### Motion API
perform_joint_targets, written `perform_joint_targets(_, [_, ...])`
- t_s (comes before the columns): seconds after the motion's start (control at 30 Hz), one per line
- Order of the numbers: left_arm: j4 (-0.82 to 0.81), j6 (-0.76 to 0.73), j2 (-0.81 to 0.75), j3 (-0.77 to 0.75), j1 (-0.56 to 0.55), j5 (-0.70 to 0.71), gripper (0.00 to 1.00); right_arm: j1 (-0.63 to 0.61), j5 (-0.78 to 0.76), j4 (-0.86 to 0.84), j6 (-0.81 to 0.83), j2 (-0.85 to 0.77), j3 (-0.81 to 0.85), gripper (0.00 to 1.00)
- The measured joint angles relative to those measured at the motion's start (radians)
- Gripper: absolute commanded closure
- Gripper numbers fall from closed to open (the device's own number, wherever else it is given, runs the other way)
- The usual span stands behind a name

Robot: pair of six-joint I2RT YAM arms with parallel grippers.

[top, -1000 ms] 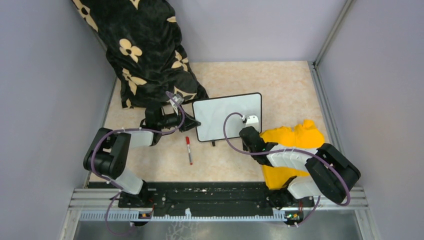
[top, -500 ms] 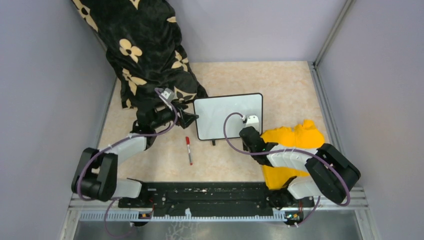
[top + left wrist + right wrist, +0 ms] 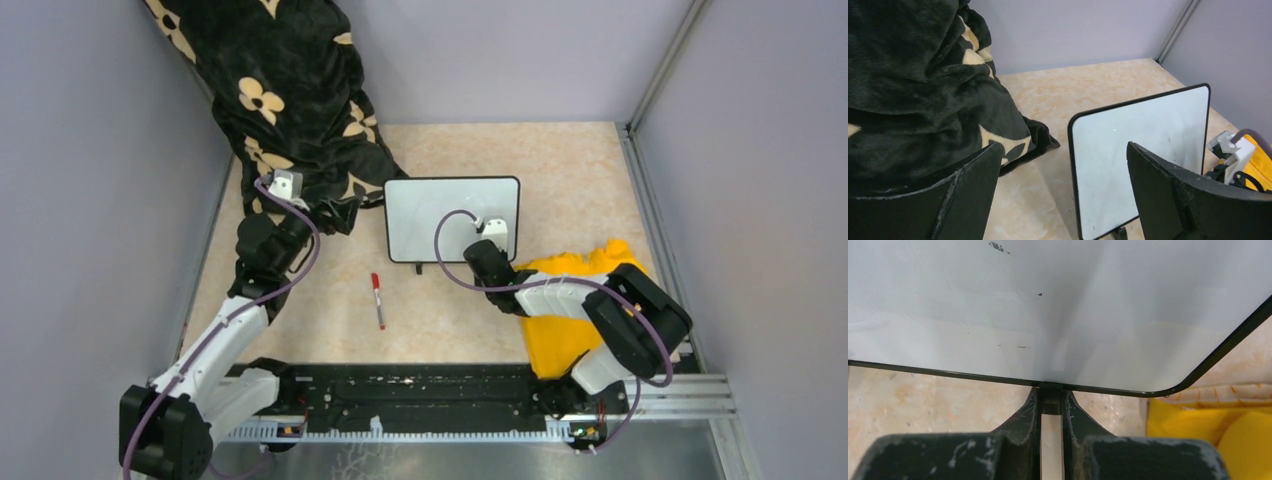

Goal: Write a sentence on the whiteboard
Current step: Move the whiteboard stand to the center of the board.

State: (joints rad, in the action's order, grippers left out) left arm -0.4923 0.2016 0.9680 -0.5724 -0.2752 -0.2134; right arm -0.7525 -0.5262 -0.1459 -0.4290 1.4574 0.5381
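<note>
**Whiteboard gripped at its lower edge; left gripper wide open and empty**

The right gripper (image 3: 1051, 407) is closed narrowly, and a short black foot (image 3: 1050, 399) under the frame is pinched between its fingers. That foot belongs to the whiteboard (image 3: 445, 212), which is held near its lower right corner. In the left wrist view the board is seen propped up on its lower edge. Its white face is marked only by a few small dark specks. The left gripper (image 3: 335, 213) is spread wide, with nothing held or touched, and is placed just left of the board beside a black flowered blanket (image 3: 290, 100). A red marker (image 3: 378, 300) is left lying on the table (image 3: 570, 170) in front of the board, apart from both grippers. A yellow cloth (image 3: 560, 335) is spread beneath the right arm.
</note>
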Motion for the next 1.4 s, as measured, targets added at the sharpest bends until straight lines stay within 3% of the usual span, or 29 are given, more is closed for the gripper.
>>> perform_joint_targets(0.5, [-0.002, -0.113, -0.120, 0.098, -0.172, 0.132, 0.01, 0.053, 0.072, -0.029, 0.057, 0.169, 0.166, 1.00])
perform_joint_targets(0.87, [0.005, -0.102, -0.125, 0.098, -0.212, 0.139, 0.01, 0.086, 0.088, -0.030, 0.146, 0.217, 0.217, 1.00])
perform_joint_targets(1.07, [0.007, -0.091, -0.125, 0.098, -0.217, 0.151, 0.01, 0.088, 0.095, -0.036, 0.149, 0.219, 0.218, 0.73])
perform_joint_targets(1.4, [0.015, -0.079, -0.139, 0.098, -0.219, 0.155, 0.01, 0.098, 0.106, 0.000, 0.141, 0.198, 0.206, 0.49])
